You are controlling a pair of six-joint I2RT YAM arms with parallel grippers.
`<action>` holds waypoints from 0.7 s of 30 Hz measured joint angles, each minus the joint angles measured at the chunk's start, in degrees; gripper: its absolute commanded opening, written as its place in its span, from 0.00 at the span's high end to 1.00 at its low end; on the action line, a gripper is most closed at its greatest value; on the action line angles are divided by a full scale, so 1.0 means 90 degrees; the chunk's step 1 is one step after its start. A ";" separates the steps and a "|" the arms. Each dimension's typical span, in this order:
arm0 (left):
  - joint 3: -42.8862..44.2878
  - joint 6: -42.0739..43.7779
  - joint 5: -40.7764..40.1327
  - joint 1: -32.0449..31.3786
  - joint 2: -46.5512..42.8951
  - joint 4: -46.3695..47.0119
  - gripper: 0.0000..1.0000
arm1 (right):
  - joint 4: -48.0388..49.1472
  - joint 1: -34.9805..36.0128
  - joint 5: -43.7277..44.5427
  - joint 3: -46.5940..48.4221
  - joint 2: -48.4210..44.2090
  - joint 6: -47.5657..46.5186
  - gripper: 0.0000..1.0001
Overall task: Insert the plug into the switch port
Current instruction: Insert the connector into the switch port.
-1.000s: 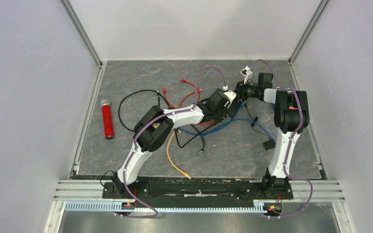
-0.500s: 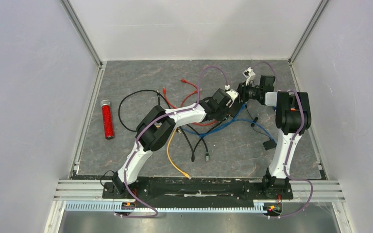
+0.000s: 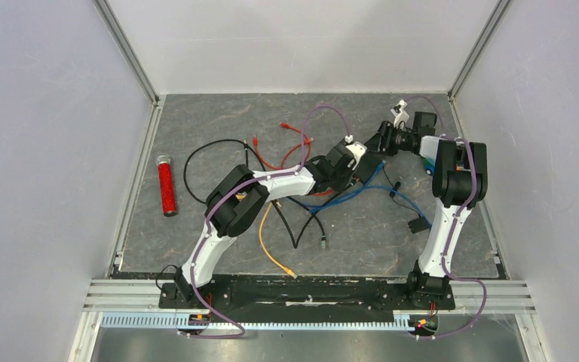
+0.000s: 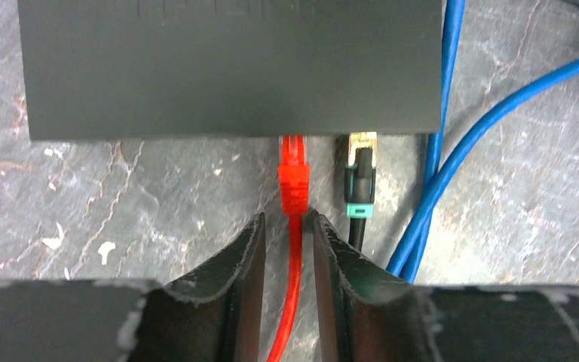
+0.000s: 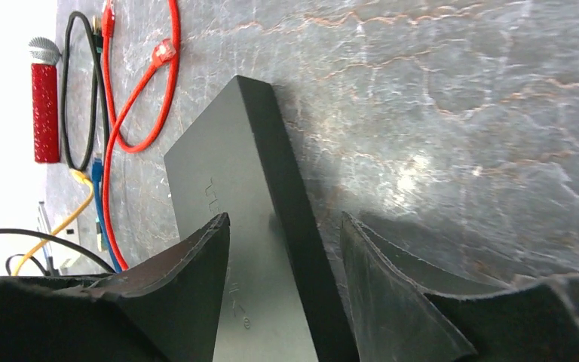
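Note:
In the left wrist view the dark grey switch (image 4: 226, 68) fills the top. A red plug (image 4: 292, 167) sits in a port on its near face, with a black plug with a teal band (image 4: 360, 181) in the port to its right. My left gripper (image 4: 286, 217) is open. Its fingers straddle the red cable (image 4: 290, 302) just behind the plug, with small gaps on both sides. My right gripper (image 5: 283, 219) is open astride the far end of the switch (image 5: 256, 188), with a gap at its right finger. In the top view both grippers meet at the back right (image 3: 366, 154).
Blue cables (image 4: 452, 151) run along the switch's right side. Loose red (image 3: 290, 143), black (image 3: 196, 162), orange (image 3: 271, 245) and blue (image 3: 347, 192) cables lie mid-table. A red tube with a silver cap (image 3: 166, 185) lies at the left. A black plug (image 3: 418, 224) lies near the right arm.
My right gripper has moved right and toward the back wall. My left arm has shifted slightly. The loose black cable ends below it have swung to the right.

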 measured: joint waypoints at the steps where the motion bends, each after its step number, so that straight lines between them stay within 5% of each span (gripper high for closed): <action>1: -0.0151 0.0002 -0.0005 0.0000 -0.0083 0.0075 0.64 | -0.0087 -0.0039 0.0002 0.0075 0.0032 0.0061 0.42; 15: -0.0563 0.0165 0.0199 0.0012 -0.0352 0.0194 0.66 | -0.0500 -0.0223 -0.0168 0.0010 -0.0019 -0.0240 0.47; 21: -0.0155 0.0155 0.0272 0.0015 -0.0070 0.0163 0.92 | -0.0444 -0.0240 -0.0491 -0.0279 -0.0034 -0.0323 0.59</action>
